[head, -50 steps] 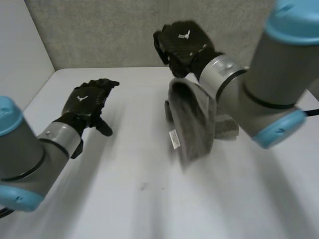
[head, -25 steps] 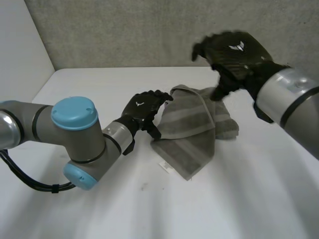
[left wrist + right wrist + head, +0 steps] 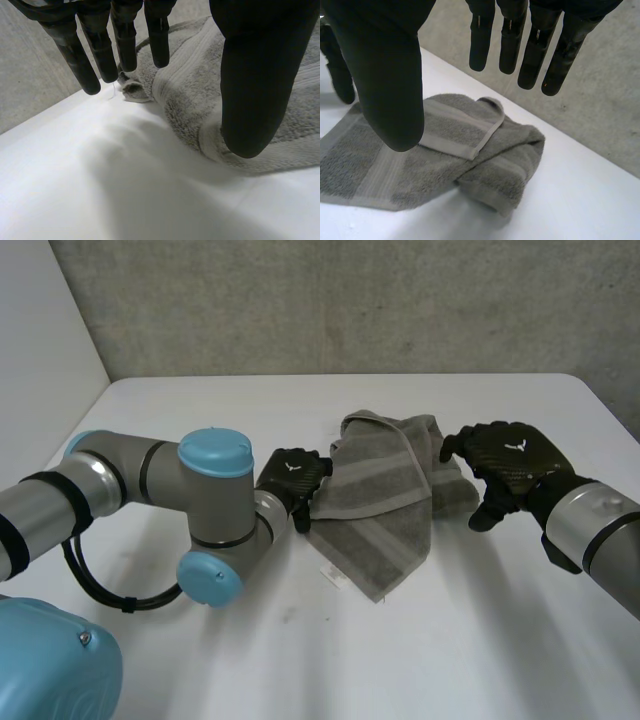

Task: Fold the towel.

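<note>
Counted one towel (image 3: 385, 500), grey with woven bands, lying on the white counter (image 3: 200, 640) between two hands. It was partly folded: one flap was turned over the middle and the end nearest the right hand was bunched. One small white label (image 3: 334, 577) stuck out from its near edge.

Left hand (image 3: 292, 471): we saw its fingers (image 3: 124, 35) straight and spread, fingertips just over the towel's edge, with the thumb (image 3: 255, 90) held apart from them above the thick hem. Nothing was pinched. We could not tell whether the thumb tip touched the cloth.

Right hand (image 3: 508, 455): fingers (image 3: 536, 50) were straight and slightly spread, thumb (image 3: 385, 75) wide of them. The towel lay in front of the palm, and the hand held nothing.
</note>
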You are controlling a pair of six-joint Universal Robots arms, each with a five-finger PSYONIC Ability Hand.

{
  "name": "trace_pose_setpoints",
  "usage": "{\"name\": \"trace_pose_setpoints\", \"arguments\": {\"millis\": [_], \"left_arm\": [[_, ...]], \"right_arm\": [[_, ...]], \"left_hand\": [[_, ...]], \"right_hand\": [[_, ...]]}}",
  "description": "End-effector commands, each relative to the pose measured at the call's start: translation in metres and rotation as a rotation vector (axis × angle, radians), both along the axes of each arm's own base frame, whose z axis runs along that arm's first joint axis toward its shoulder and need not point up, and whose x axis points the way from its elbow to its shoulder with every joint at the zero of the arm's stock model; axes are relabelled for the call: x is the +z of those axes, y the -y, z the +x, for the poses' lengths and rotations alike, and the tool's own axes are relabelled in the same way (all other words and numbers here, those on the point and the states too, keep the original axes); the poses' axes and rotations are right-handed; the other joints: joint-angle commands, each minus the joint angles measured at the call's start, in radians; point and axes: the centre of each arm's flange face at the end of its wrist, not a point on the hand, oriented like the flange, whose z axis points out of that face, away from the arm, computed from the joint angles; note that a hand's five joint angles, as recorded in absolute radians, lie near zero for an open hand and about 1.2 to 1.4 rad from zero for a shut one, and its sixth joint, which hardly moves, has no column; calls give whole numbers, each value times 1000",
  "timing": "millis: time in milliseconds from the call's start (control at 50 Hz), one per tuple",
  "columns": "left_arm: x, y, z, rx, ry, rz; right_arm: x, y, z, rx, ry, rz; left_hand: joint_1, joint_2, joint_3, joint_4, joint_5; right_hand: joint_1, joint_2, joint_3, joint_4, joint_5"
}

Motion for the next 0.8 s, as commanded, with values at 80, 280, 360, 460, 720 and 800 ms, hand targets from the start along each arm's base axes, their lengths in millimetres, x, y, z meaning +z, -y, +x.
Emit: {"name": "trace_pose_setpoints", "arguments": {"millis": [80, 280, 360, 460, 720, 800], "left_arm": [[-13, 6, -5, -8, -3, 4], [-18, 8, -8, -13, -5, 3], [-19, 10, -11, -16, -11, -7], [-18, 13, -14, -11, -21, -20], [6, 12, -18, -14, -52, -63], [33, 7, -18, -21, -85, -111]], "right_arm": [[-13, 1, -2, 12, 2, 28], [-17, 3, -4, 6, -2, 39], [-21, 4, -3, 6, -5, 51], [-23, 4, -3, 8, -8, 58], [-24, 4, -3, 9, -10, 58], [-26, 6, -3, 8, -12, 60]], "left_hand": [[131, 133, 133, 133, 132], [155, 157, 157, 156, 156], [310, 312, 312, 311, 311], [574, 576, 576, 575, 575], [1009, 1011, 1011, 1010, 1010], [1009, 1011, 1011, 1010, 1010]], "right_hand": [[64, 9, 18, 22, 29], [64, 9, 18, 22, 29], [61, 6, 15, 19, 26], [64, 9, 18, 22, 29], [61, 6, 15, 19, 26], [47, -9, 1, 5, 12]]}}
